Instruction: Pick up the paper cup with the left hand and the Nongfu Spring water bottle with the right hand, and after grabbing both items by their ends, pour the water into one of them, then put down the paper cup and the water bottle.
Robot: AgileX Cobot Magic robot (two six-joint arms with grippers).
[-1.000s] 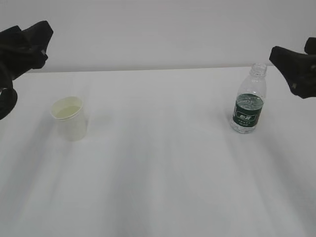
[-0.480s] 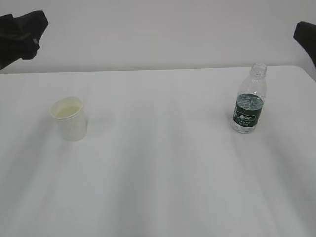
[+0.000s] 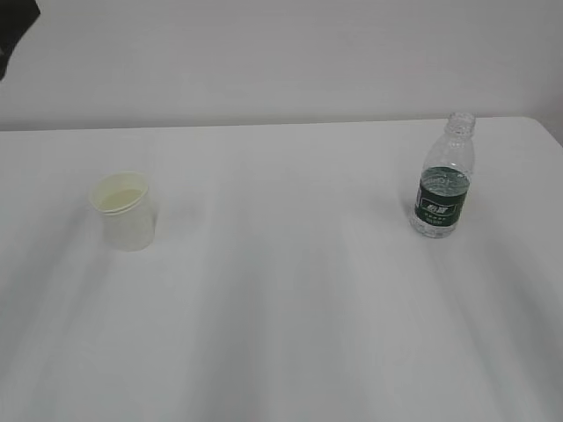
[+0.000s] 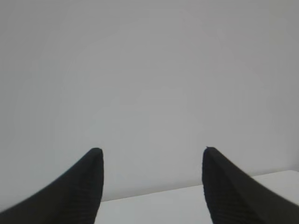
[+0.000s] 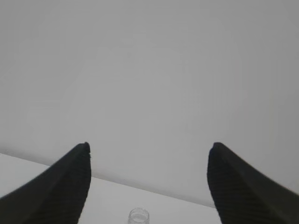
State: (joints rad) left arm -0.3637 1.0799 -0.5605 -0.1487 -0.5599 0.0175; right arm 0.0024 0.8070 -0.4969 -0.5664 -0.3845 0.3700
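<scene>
While paper cup [image 3: 126,211] stands left, bottle [image 3: 443,183] nears table [image 3: 290,316] edge — well apart.

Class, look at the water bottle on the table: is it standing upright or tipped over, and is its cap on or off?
Upright and uncapped. The bottle stands on its base on the table, neck pointing up, with an open mouth and no cap.

You are looking at a broad white table [image 3: 281,334] that fills the near and middle of the scene, its far edge meeting a plain pale grey wall [image 3: 281,61], all under soft, even light casting only faint shadows.
</scene>
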